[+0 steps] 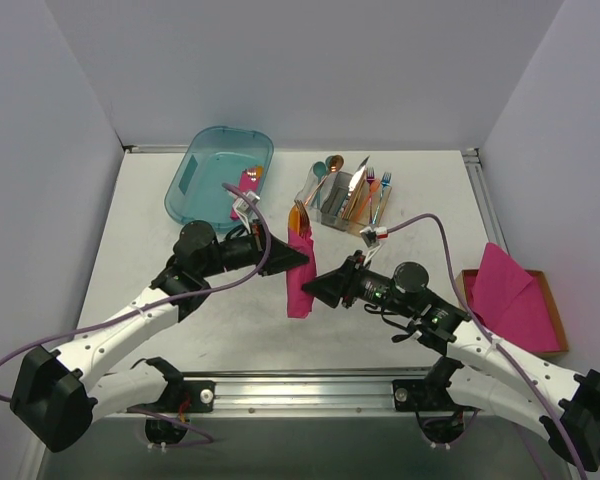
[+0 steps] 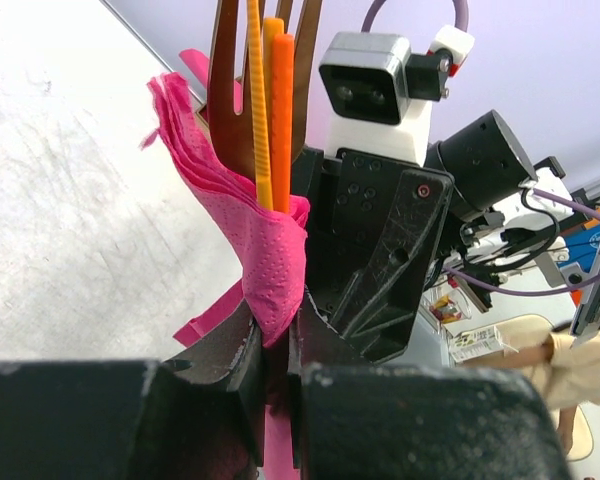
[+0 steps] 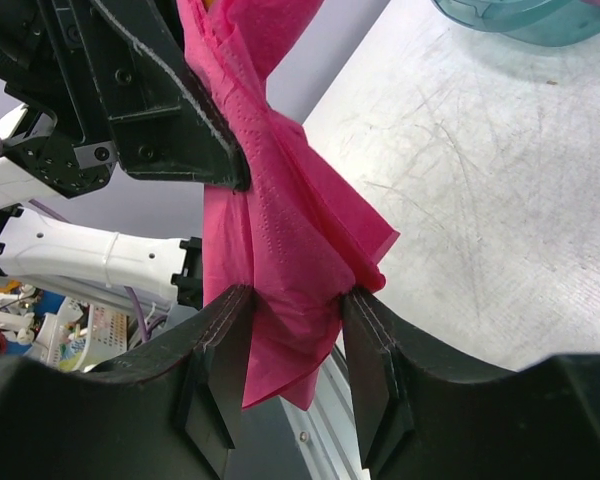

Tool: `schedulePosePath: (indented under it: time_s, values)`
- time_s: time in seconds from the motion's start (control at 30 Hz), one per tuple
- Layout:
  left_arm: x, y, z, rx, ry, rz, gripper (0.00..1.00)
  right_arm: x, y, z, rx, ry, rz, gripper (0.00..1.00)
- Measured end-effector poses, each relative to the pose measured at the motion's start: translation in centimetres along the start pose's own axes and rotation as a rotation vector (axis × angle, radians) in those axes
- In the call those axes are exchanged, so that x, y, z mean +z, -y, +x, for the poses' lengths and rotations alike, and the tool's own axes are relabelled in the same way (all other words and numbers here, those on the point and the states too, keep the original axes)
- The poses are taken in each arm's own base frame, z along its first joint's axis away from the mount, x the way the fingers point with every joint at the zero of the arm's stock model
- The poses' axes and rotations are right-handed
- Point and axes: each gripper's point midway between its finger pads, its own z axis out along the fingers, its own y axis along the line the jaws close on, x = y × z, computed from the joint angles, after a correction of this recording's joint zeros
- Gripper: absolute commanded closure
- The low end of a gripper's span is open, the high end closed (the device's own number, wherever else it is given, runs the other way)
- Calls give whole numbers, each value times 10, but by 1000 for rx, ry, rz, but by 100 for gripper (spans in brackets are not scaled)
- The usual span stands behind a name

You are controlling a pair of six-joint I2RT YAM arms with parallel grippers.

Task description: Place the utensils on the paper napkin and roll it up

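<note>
From above, the paper napkin (image 1: 300, 280) hangs as a narrow upright roll over the middle of the table (image 1: 240, 325), lifted between both arms. The copper utensils (image 1: 298, 216) poke out of its top end. The left gripper (image 1: 296, 260) pinches the roll from the left and the right gripper (image 1: 310, 287) meets it lower down from the right. A teal tray (image 1: 195, 165) sits far left, a cutlery caddy (image 1: 345, 200) far centre, and a stack of pink sheets (image 1: 515, 300) lies at the right edge. In the left wrist view, the left gripper's jaws are pressed together on the pink paper napkin (image 2: 270, 250) near its lower part. A copper fork and orange handles of the utensils (image 2: 272, 110) rise from the open fold above, with the right arm's black wrist just behind. In the right wrist view, the right gripper (image 3: 290, 335) has its two fingers (image 3: 225, 340) set on either side of the paper napkin (image 3: 280, 250), both touching it, clamped on a loose, crumpled fold. The left gripper's black finger presses the roll just above.
</note>
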Motion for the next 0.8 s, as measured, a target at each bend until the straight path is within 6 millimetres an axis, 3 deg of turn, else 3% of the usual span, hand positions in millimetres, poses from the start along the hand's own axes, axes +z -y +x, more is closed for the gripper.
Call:
schedulePosePath:
  time_s: [0.23, 0.4, 0.53, 0.8]
  values:
    - [2, -3, -3, -5, 4, -4, 98, 1, -1, 1, -4, -1, -6, 59]
    - [-2, -10, -12, -2, 27, -23, 98, -3, 5, 8, -8, -29, 28, 47]
    - [-7, -18, -25, 6, 63, -46, 98, -11, 12, 17, -18, -66, 77, 43]
    - [-8, -17, -26, 8, 60, -41, 98, -15, 2, -8, -66, -35, 127, 43]
